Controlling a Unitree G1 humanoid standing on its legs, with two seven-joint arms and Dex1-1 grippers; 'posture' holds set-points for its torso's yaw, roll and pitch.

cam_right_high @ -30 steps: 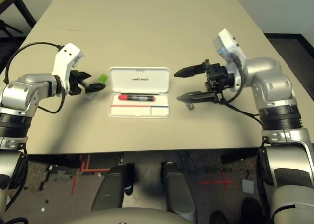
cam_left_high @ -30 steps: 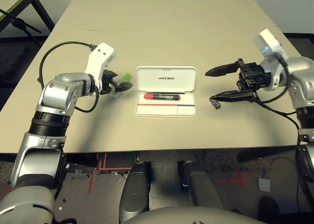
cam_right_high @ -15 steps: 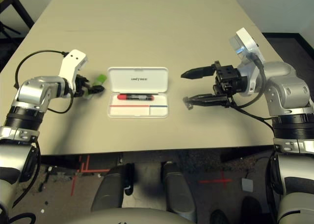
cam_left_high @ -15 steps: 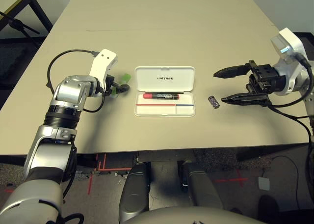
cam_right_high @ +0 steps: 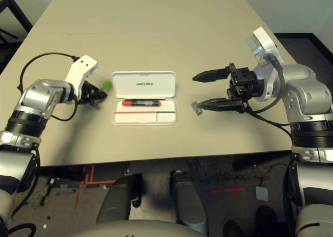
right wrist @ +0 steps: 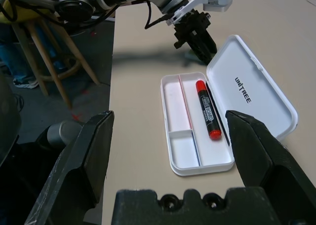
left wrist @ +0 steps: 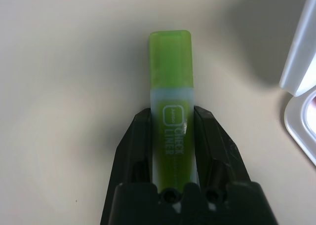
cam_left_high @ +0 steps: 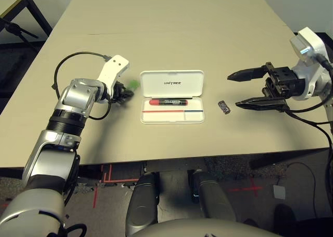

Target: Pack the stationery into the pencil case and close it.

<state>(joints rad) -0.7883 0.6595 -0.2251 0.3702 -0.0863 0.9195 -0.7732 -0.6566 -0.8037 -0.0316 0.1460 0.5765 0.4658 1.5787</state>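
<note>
Beige table (cam_left_high: 171, 44) carries the open pencil case (cam_left_high: 162, 117), and inside it lies the red marker (cam_left_high: 169, 102). With my left gripper (left wrist: 173, 111) I grip the green highlighter (left wrist: 171, 62), outside the case; my right gripper (cam_left_high: 232, 92) is wide open and empty, near the dark block (cam_left_high: 223, 107). Two pieces and the closing remain, I think

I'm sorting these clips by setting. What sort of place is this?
Probably a robotics lab or test room: robot arms work over a big plain table, red tape marks cross the floor, and a wooden stool stands nearby.
</note>
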